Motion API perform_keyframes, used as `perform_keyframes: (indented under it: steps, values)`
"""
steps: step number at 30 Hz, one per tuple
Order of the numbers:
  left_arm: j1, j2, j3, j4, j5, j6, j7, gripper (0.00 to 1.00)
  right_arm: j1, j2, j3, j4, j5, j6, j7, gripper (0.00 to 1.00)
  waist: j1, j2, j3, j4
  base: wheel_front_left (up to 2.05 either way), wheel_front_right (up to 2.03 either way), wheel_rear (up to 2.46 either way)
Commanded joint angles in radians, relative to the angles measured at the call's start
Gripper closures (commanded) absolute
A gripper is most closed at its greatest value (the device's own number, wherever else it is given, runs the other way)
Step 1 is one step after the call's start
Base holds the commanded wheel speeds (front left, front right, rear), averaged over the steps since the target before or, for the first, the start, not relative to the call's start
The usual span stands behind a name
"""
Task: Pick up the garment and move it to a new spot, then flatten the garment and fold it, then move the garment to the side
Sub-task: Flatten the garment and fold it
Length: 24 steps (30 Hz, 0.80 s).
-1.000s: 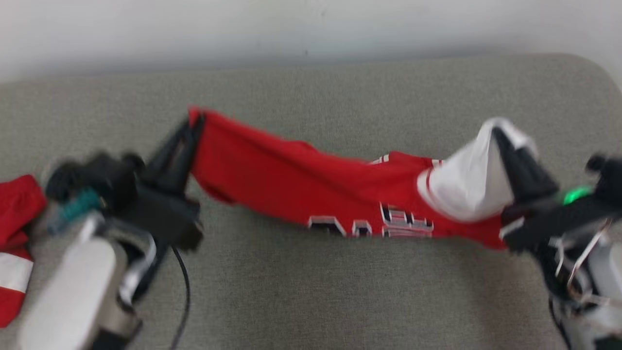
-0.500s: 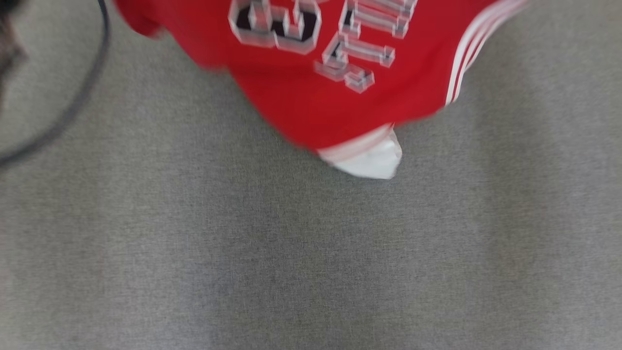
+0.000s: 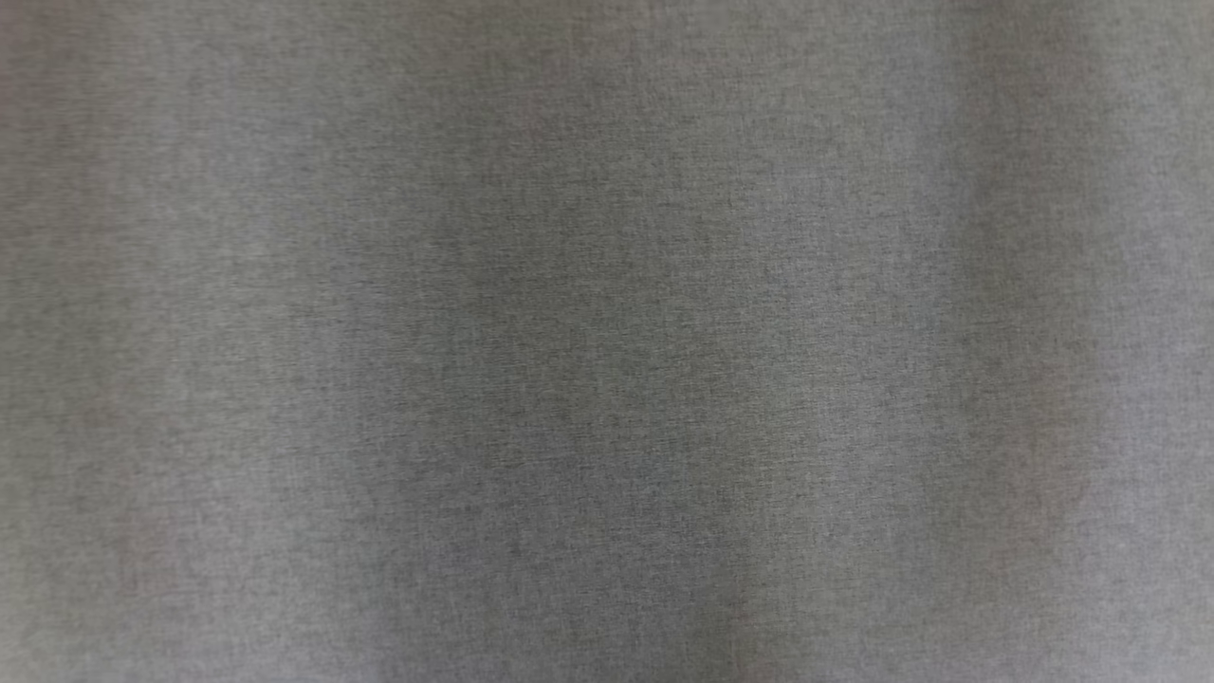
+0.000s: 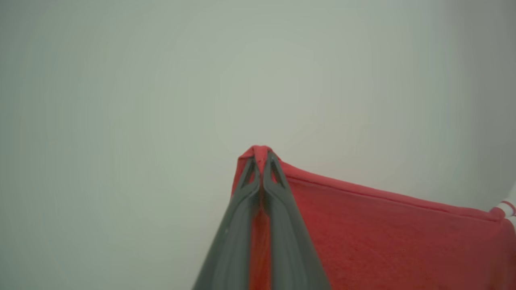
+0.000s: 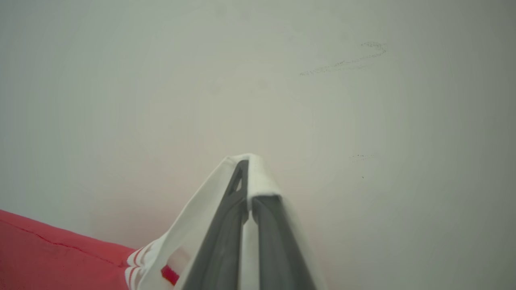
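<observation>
Garment (image 4: 383, 241) strung arm to arm, its long axis running between them.
Head view: grey surface (image 3: 607, 341), blurred. Left wrist view: left end effector (image 4: 262, 161) is clamped tight on a red corner of the garment, cloth running off toward 4 o'clock. Right wrist view: right end effector (image 5: 249, 181) is pinched closed on the white sleeve (image 5: 193, 225), red cloth trailing toward 8 o'clock. Likely held aloft, equally near both arms.

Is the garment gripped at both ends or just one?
Both: left end effector pinches the garment at a red corner; right end effector pinches its white sleeve.
</observation>
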Motion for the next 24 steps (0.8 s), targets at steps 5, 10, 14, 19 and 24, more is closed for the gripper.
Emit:
perform_keyframes:
  steps: [5, 10, 14, 19, 24]
  values:
    - [-0.072, -0.024, -0.062, 0.075, -0.038, 0.001, -0.035, 1.00, -0.105, -0.006, 0.070, 0.089, -0.010, 0.002, -0.052, 1.00, -0.0002, -0.0003, 0.005, -0.010, 0.00, 0.00, 0.00]
    - [-0.070, -0.009, -0.127, 0.104, -0.094, 0.001, -0.040, 1.00, -0.162, -0.008, 0.132, 0.139, 0.020, 0.002, -0.075, 1.00, -0.0002, -0.0003, 0.022, -0.021, 0.00, 0.00, 0.00]
    - [-0.022, 0.004, -0.171, 0.105, -0.153, 0.001, -0.048, 1.00, -0.153, -0.017, 0.182, 0.146, 0.062, 0.002, -0.100, 1.00, -0.0002, -0.0003, 0.030, -0.026, 0.00, 0.00, 0.00]
    - [0.102, 0.035, -0.228, 0.044, -0.243, 0.001, -0.096, 1.00, -0.042, -0.051, 0.258, 0.087, 0.144, 0.002, -0.134, 1.00, -0.0002, -0.0003, -0.008, -0.029, 0.00, 0.00, 0.00]
    - [0.298, 0.069, -0.285, -0.043, -0.336, 0.001, -0.150, 1.00, 0.155, -0.115, 0.331, -0.042, 0.258, 0.002, -0.141, 1.00, -0.0002, -0.0003, -0.081, -0.033, 0.00, 0.00, 0.00]
